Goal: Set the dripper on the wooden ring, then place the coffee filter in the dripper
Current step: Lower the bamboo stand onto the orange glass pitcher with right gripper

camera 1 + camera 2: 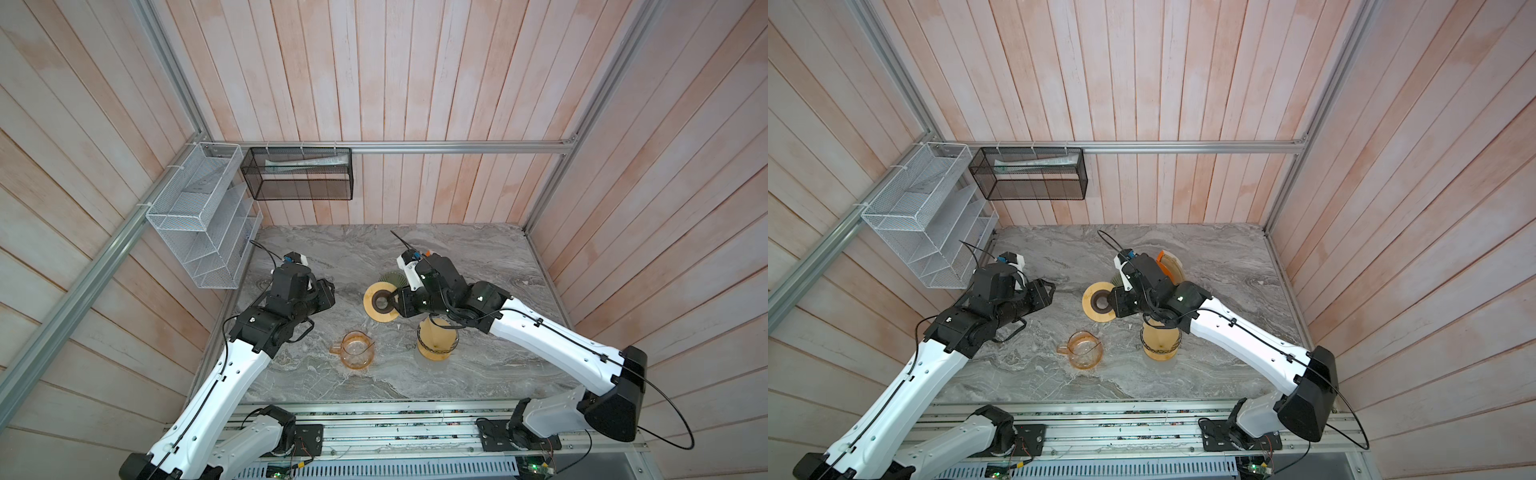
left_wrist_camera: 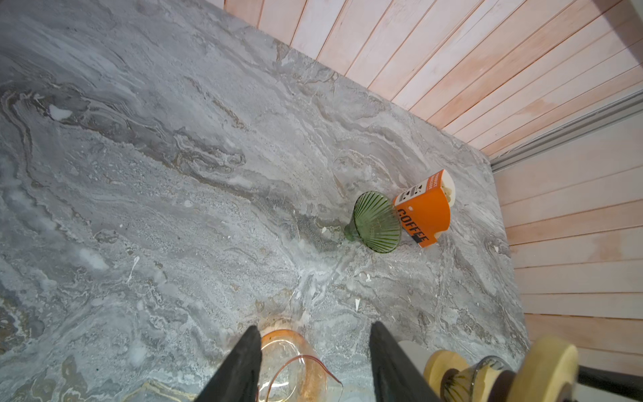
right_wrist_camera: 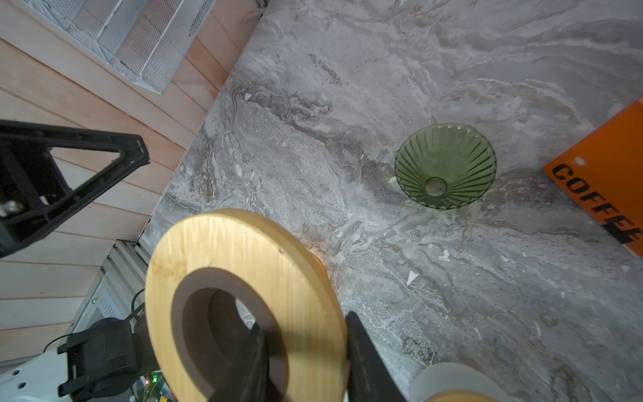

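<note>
1. Sitting in the orange box (image 2: pixel 422 212) at the far side of the table (image 2: pixel 174 174) are the filters (image 1: pixel 1174 268); none is in the dripper (image 3: pixel 445 167) yet.
2. Dripper lies just beside the box, between it and the right gripper (image 3: pixel 306 323). It looks upright on its base with its mouth facing up, but I can't be sure.
3. Right gripper is the nearer one, with the box just past its wrist. But its jaws are clamped on the wooden ring (image 3: pixel 243 243) — one finger through the hole, one outside the rim. The ring looks lifted off the table.
4. Left gripper (image 2: pixel 315 327) has its jaws parted with nothing between them. The box is well apart from it, ahead and across the middle, behind the dripper.
5. Box axis: the lettering runs along it, and filter edges show at the end away from the dripper. I judge the mouth faces away from the left jaws, so a left grab must go over or round the dripper.
6. Pose: right arm stretched forward, gripper pointing to the left of both top views. Left arm elbow-bent, gripper pointing toward the middle, above the table and near the pitcher (image 1: pixel 356 349).
7. My read — either right sheds the ring first, or left makes the long reach.
</note>
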### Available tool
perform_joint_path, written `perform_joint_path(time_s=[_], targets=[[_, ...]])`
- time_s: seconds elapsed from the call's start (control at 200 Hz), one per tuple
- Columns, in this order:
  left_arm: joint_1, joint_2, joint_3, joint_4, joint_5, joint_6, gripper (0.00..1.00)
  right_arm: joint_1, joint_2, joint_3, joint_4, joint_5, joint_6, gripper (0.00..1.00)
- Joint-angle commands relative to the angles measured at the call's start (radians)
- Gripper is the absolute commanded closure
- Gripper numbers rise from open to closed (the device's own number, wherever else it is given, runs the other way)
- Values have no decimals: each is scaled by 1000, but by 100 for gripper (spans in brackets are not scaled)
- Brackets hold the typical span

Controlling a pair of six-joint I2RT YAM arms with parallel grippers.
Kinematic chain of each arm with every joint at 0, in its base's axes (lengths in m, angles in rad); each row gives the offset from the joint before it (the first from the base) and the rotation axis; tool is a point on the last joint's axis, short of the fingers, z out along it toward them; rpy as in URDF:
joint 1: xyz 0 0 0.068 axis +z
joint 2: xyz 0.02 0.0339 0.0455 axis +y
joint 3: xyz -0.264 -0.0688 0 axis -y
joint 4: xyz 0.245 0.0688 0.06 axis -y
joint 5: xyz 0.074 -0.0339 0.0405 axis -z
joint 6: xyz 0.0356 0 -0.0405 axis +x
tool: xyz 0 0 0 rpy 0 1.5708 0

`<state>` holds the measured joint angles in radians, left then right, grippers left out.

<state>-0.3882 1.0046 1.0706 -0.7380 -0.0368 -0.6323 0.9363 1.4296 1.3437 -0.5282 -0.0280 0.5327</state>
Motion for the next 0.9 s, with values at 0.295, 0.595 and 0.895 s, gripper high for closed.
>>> perform_joint_path(time_s=[0.295,0.595,0.895], targets=[[154,-75,-111,60,110,-43,47,112,147,-37,157,-66,68,75],[202,-48,-132,140,190,-12,47,125,267,-17,175,-101,65,75],[203,-55,-171,203,225,-4,47,123,345,14,158,-127,59,75]])
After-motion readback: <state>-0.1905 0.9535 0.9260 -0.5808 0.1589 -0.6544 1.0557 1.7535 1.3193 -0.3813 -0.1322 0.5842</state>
